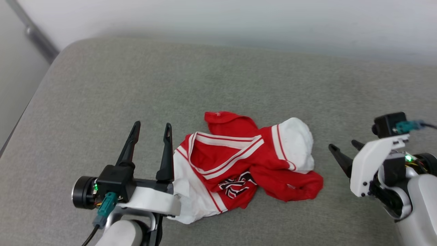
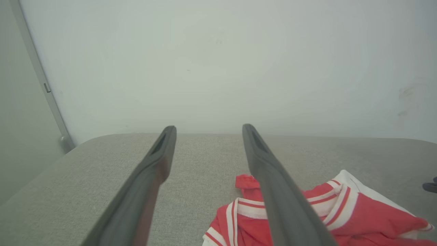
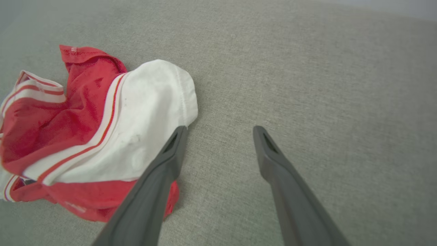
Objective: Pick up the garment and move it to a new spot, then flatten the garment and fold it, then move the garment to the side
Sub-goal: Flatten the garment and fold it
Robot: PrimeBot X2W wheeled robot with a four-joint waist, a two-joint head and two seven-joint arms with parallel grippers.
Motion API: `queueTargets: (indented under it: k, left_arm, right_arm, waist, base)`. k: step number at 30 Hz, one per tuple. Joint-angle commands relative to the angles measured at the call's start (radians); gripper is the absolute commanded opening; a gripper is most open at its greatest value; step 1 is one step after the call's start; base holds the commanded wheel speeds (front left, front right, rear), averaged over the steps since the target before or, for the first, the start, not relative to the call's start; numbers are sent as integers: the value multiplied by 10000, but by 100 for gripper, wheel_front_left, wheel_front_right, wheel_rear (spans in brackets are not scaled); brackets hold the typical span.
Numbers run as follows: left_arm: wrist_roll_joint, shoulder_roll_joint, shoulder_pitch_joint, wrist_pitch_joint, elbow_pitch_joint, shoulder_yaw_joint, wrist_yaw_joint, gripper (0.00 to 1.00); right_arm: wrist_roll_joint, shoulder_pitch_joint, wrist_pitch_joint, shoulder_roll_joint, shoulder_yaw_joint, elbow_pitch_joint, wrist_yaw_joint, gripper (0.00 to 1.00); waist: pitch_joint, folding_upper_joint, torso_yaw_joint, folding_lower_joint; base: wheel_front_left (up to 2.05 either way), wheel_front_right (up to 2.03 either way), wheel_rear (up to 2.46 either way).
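Head view, worktop: grey fabric cover with a rounded far-left corner. The far edge meets a pale wall. Bare cloth lies open beyond the garment and on both flanks.
Head view, garment: red jersey with white sleeves and striped trim, crumpled in a heap near the front middle, between the two claws.
Head view, left claw: fingers spread, nothing held, pointing away from the robot. One finger appears just beside the garment's white edge, but is well above it.
Head view, right claw: fingers parted, empty, angled toward the garment. It is near the garment, with a strip of bare cloth between.
Left wrist view, left claw: held high and nearly level, fingers wide apart and empty, aimed at the far edge of the worktop.
Left wrist view, garment: lower right, partly behind one finger.
Right wrist view, right claw: tilted down at the worktop, open, gripping nothing.
Right wrist view, garment: at left, its white sleeve beside the nearer finger, which crosses the garment's edge in this view. Bare cloth lies ahead and to the right.
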Motion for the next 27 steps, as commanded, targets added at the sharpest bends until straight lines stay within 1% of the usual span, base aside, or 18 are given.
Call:
queueTargets:
  k: [1,4,7,11,12,14,15,16,18,21,26,27]
  left_arm:
    - [17,-115,-226,-100,80,-31,-66,100]
    - [23,-252,-437,-181,229,-65,-162,100]
    - [52,-438,-620,-251,344,-106,-247,100]
    - [98,-586,-790,-329,531,-134,-344,100]
    - [98,-586,-790,-329,531,-134,-344,100]
    - [78,-665,-798,-332,651,-118,-404,100]
    - [63,-684,-790,-345,695,-105,-425,100]
    - [62,-697,-767,-356,810,-68,-469,100]
    - [22,-679,-646,-372,902,-11,-501,100]
    - [-26,-614,-480,-378,1015,50,-505,100]
    - [-137,-393,-140,-312,1157,163,-434,100]
    - [-137,-393,-140,-312,1157,163,-434,100]
  right_arm:
    - [334,-364,616,-222,351,165,-5,100]
    - [890,-795,1561,-491,1033,456,-5,100]
    - [1217,-1164,2113,-708,1638,813,-5,100]
    - [1636,-1229,2536,-711,2320,1616,-3,100]
    - [1636,-1229,2536,-711,2320,1616,-3,100]
    - [1863,-1139,2676,-631,2563,2044,-5,100]
    - [1936,-1115,2708,-580,2657,2192,-3,82]
    - [2073,-1171,2582,-545,2831,2328,-3,0]
    - [2183,-1288,2401,-580,2914,2300,-2,0]
    - [2206,-1540,1878,-808,2779,2026,-3,0]
    - [2120,-1399,1105,-1093,2190,1315,-5,0]
    - [2120,-1399,1105,-1093,2190,1315,-5,0]
  waist:
    - [393,0,387,0]
    - [705,0,632,0]
    - [1010,0,826,0]
    - [1217,0,965,0]
    - [1217,0,965,0]
    - [1238,0,995,0]
    - [1229,0,998,0]
    - [1141,0,961,0]
    - [1005,0,873,0]
    - [778,0,656,0]
    - [437,0,23,0]
    - [437,0,23,0]
  base:
    - [0,0,0]
    - [0,0,0]
    - [0,0,0]
    - [0,0,0]
    - [0,0,0]
    - [0,0,0]
    - [0,0,0]
    - [0,0,0]
    - [0,0,0]
    - [0,0,0]
    - [0,0,0]
    - [0,0,0]
